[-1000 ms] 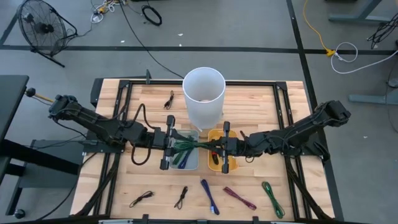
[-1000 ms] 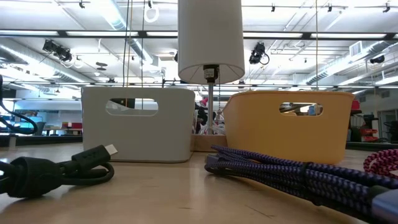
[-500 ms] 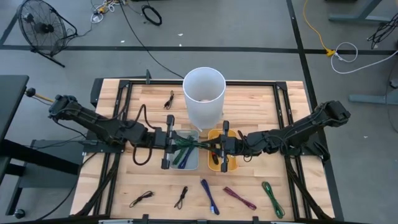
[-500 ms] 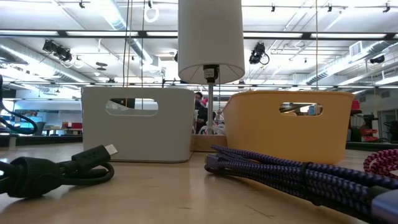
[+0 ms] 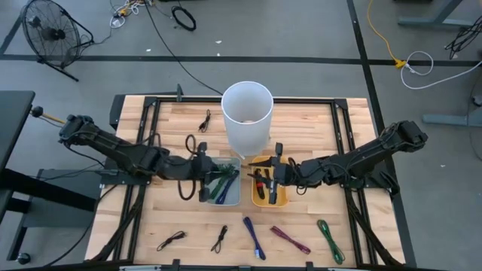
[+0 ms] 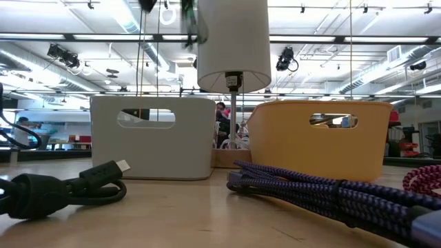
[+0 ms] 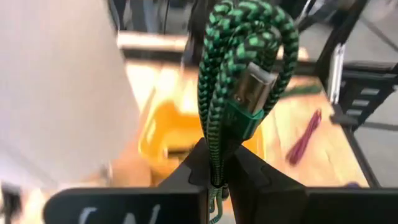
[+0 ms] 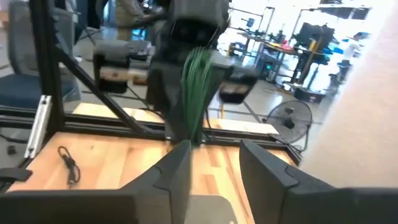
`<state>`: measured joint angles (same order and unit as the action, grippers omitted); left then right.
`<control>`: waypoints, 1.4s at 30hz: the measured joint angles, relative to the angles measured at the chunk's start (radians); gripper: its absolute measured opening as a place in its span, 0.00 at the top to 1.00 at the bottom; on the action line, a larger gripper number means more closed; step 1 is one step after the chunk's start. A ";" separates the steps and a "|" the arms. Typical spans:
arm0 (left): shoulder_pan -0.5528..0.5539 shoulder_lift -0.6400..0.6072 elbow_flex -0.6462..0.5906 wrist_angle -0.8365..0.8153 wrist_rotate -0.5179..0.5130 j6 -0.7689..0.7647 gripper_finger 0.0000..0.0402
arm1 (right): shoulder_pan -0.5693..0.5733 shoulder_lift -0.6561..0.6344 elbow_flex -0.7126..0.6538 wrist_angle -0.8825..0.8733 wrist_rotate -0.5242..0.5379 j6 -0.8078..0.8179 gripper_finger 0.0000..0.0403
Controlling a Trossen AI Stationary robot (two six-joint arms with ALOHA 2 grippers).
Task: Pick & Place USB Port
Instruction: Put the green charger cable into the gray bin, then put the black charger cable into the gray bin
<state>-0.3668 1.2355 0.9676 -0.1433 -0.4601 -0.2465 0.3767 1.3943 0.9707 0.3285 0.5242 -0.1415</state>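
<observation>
While clamped by left claw [image 7: 216, 167] — green cable [image 7: 242, 68]

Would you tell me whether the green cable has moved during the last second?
Yes. The green cable, clamped in the left gripper, has left the right gripper's hold and come down over the grey bin.

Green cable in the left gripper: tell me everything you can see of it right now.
The green cable is a braided cord, green flecked with black, folded into a bundle of loops. A metal plug in a green housing lies against the loops. The left gripper has its dark fingers shut on the bundle's lower end, so it stands up above them. From above, it hangs over the grey bin, with the right gripper open beside it over the yellow bin.
</observation>
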 joint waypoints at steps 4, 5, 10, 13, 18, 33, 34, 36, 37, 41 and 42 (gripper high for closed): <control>0.000 0.010 -0.001 -0.113 0.044 -0.144 0.93 | 0.000 -0.007 0.000 -0.008 0.000 0.010 0.65; 0.000 0.016 0.000 -0.128 0.062 -0.172 0.93 | 0.000 -0.007 0.000 -0.008 0.000 0.010 0.65; -0.001 0.057 0.001 -0.203 0.117 -0.271 0.93 | 0.001 -0.007 0.000 -0.008 0.001 0.010 0.65; 0.008 0.102 0.000 -0.259 0.128 -0.301 0.93 | 0.001 -0.007 0.000 -0.007 0.000 0.010 0.65; 0.048 0.166 0.000 -0.276 0.221 -0.320 0.93 | 0.001 -0.007 0.000 -0.011 0.004 0.010 0.65; 0.126 0.186 0.000 -0.363 0.323 -0.374 0.78 | 0.001 -0.007 0.000 -0.017 0.010 0.010 0.65; 0.127 0.186 0.000 -0.364 0.324 -0.374 0.76 | 0.001 -0.007 0.000 -0.017 0.010 0.010 0.65; 0.128 0.186 0.000 -0.365 0.324 -0.374 0.72 | 0.001 -0.007 0.000 -0.017 0.010 0.010 0.65; 0.129 0.186 0.000 -0.366 0.324 -0.374 0.70 | 0.001 -0.007 0.000 -0.017 0.010 0.010 0.65; 0.130 0.186 0.000 -0.367 0.300 -0.370 0.65 | 0.001 -0.007 0.000 -0.017 0.010 0.010 0.65; 0.130 0.186 0.000 -0.367 0.290 -0.367 0.64 | 0.001 -0.007 0.000 -0.017 0.010 0.010 0.65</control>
<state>-0.2370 1.4220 0.9672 -0.5103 -0.1701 -0.6135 0.3779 1.3872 0.9707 0.3114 0.5343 -0.1318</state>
